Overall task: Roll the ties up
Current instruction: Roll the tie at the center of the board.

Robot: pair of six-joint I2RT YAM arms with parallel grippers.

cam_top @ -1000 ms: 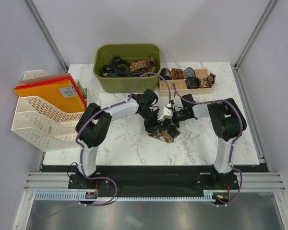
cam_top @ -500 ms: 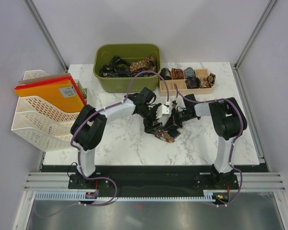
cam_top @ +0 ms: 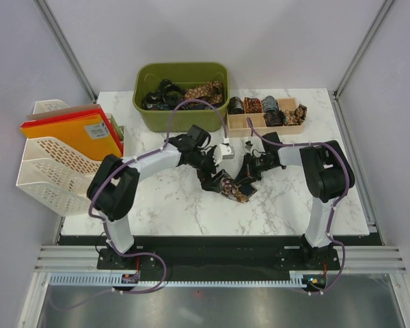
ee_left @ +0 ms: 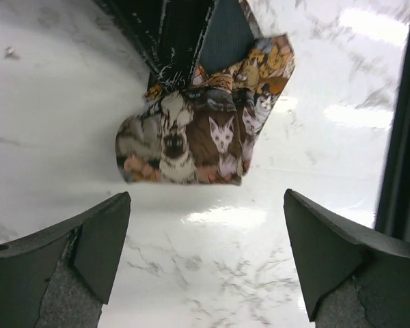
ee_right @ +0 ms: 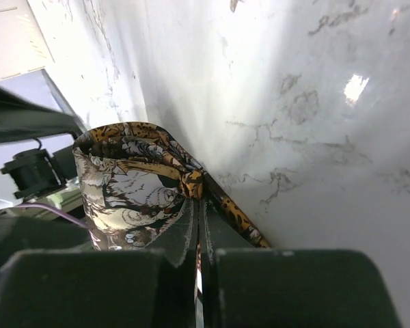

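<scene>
Marble-patterned table carries everything I see: a green bin of loose ties at the back, and mid-table the part-rolled brown cat-print tie. My right tool is clamped on its fabric. My left tool stands wide apart just beside it, touching nothing.

Tie bore brown, orange and grey cat print; table was white marble, grey-veined; bin olive green; folders orange.
</scene>
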